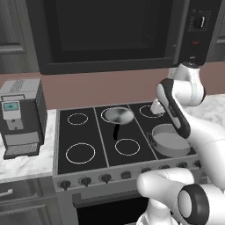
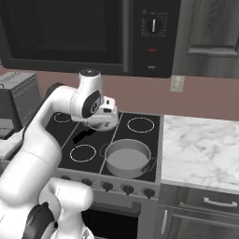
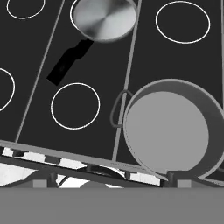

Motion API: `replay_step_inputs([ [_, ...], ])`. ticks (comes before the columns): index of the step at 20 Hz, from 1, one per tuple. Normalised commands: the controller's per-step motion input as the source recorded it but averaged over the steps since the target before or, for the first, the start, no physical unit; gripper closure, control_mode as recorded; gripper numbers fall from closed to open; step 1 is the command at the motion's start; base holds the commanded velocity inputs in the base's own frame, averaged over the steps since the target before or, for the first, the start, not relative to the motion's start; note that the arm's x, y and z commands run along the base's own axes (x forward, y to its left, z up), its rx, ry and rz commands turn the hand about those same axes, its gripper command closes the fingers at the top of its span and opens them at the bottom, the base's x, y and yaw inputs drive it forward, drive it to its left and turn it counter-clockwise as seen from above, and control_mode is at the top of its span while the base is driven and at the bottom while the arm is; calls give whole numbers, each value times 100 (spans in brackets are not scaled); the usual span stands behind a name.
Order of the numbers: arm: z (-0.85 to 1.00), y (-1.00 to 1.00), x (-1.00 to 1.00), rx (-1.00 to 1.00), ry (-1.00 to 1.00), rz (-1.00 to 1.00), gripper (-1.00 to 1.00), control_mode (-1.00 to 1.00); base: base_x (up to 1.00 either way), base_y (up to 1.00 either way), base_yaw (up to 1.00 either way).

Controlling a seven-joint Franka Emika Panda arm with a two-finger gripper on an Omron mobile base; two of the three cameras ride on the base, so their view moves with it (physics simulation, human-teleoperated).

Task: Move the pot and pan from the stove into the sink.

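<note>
The pot [image 3: 168, 129] and pan [image 3: 104, 18] sat empty on the stove [image 1: 88, 132]. The gripper [image 2: 108, 122] hung above them, fingers spread apart, touching neither.

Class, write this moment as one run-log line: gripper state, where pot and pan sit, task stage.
gripper: open, above stove | pot: front right burner | pan: rear centre burner | stage: nothing moved yet

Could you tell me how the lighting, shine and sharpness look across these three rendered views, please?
Left base view: flat even light, the pan shows a bright sheen, and edges look slightly soft. Right base view: the pot is matte grey, no glare. Hand view: a radial highlight on the pan, sharp white burner rings on the stove, and a tilted horizon.
</note>
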Motion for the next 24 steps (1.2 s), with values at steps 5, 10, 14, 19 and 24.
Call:
replay_step_inputs([
  [5,-33,-5,-7,-7,0,10,-100,-100,0,0,0],
  [10,-31,-11,-2,-5,0,10,-100,-100,0,0,0],
  [14,-30,-19,0,-2,2,8,-100,-100,0,0,0],
  [19,-29,-22,0,-1,2,8,-100,-100,0,0,0],
  [24,-30,-15,0,-3,3,8,-100,-100,0,0,0],
])
